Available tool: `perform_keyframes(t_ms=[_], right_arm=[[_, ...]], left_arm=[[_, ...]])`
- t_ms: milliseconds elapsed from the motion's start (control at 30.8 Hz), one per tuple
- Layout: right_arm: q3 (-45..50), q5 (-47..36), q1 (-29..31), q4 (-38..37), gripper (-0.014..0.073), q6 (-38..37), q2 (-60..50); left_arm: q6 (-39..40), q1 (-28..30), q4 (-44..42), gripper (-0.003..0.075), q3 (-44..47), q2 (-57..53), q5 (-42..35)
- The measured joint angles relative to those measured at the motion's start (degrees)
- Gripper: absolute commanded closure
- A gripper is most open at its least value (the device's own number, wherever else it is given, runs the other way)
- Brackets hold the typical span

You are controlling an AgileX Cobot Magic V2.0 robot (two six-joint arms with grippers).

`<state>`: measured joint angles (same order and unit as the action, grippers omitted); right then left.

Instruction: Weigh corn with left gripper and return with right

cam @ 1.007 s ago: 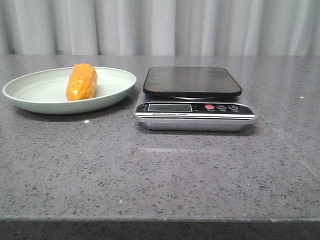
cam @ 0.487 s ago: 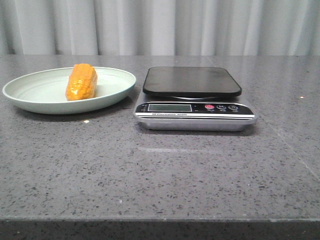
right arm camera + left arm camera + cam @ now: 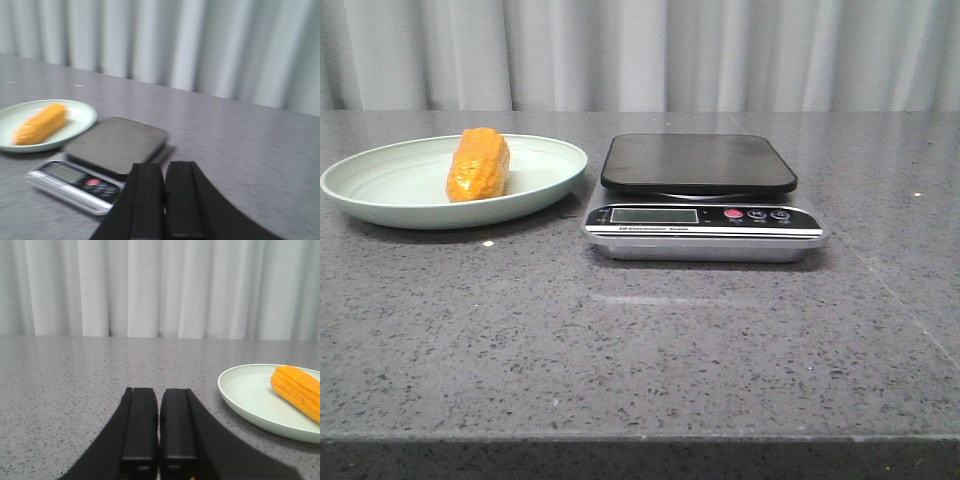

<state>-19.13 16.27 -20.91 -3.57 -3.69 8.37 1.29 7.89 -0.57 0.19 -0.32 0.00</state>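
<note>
**Corn on the plate, both grippers closed and holding nothing**

From the front camera I see the corn [image 3: 478,165] lying on its side in the pale-green plate [image 3: 380,195]. The plate sits on the left part of the grey speckled table [image 3: 640,350]. Just beside the plate, to its right, is a kitchen scale [image 3: 703,200]. The scale's black top [image 3: 698,162] has nothing on it. Below the top is a little screen [image 3: 656,215] and a red button [image 3: 732,213]. The corn and the scale are apart, not touching.

I see no arm in the front camera.

In the left wrist camera, the left gripper [image 3: 160,427] has its two black fingers [image 3: 140,425] pressed close together, with only a thin line between them. They hold nothing. The plate and corn are off to one side of it, apart from it.

In the right wrist camera, which is a bit blurry, the right gripper [image 3: 164,200] also has its fingers close together and holds nothing. The scale and plate are out in front of it.

A grey curtain [image 3: 640,50] hangs behind the table.
</note>
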Motion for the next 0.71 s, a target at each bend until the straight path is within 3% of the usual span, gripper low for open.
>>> perform_keyframes(t_ms=[162,292,487,715], right_arm=[[3.6,-3.5,11.8,0.2,0.0442,0.0,-0.6],[8.0,-8.7,17.6,1.2,0.0442,0.0,-2.1],[16.5,-18.1,19.3,1.4,0.0442,0.0,-6.7],[20.7,-21.3,19.3,1.6,0.0442,0.0,-8.9]], left_arm=[[0.0,0.0,0.0,0.0594,0.0,0.0,0.0],[0.0,0.0,0.0,0.0594,0.0,0.0,0.0],[0.0,0.0,0.0,0.0594,0.0,0.0,0.0],[0.0,0.0,0.0,0.0594,0.0,0.0,0.0]])
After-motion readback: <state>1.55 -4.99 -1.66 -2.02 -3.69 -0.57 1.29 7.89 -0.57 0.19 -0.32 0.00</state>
